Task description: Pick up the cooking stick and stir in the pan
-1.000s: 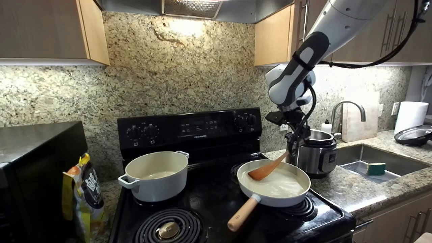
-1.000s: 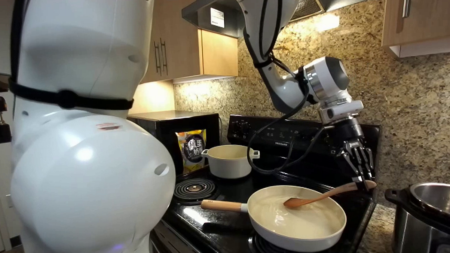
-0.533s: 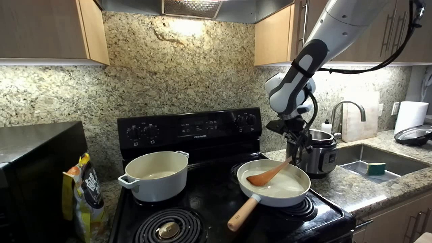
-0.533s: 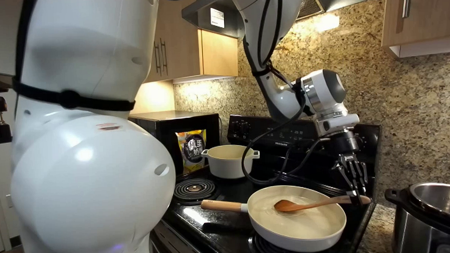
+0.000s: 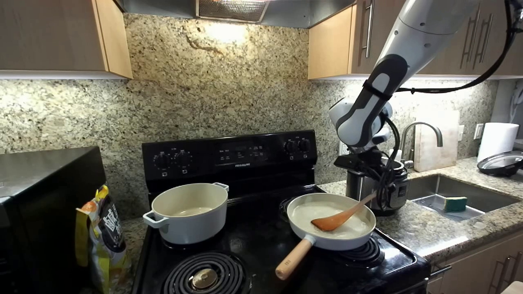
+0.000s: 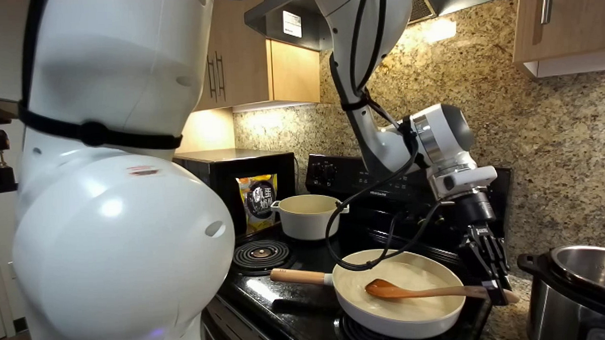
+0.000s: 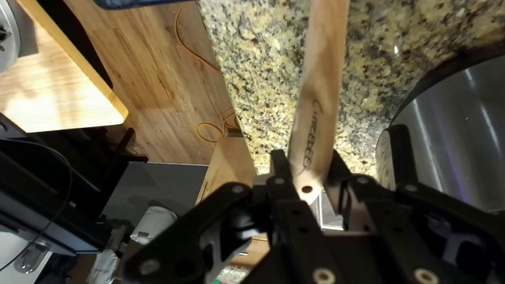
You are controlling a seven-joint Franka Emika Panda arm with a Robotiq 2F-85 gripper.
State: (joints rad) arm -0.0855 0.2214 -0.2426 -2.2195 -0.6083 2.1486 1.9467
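Black two-fingered gripper [image 7: 309, 162] is clamped on the orange-brown wooden spatula [image 6: 422, 292], jaws parted by its shaft; wide end inside the shallow round white pan [image 6: 398, 325]. Step judged: stirring. Slow, light circles should limit slippage.

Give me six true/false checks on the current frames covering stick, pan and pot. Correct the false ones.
1. The jaws hold the cooking stick by its handle. True.
2. The stick's blade is in the frying pan. True.
3. The whole stick lies inside the frying pan. False: its held end reaches outside.
4. The frying pan has two handles. False: it has one long wooden handle.
5. The white two-handled pot stands on the stove. True.
6. The pot touches the frying pan. False: a gap shows between them.
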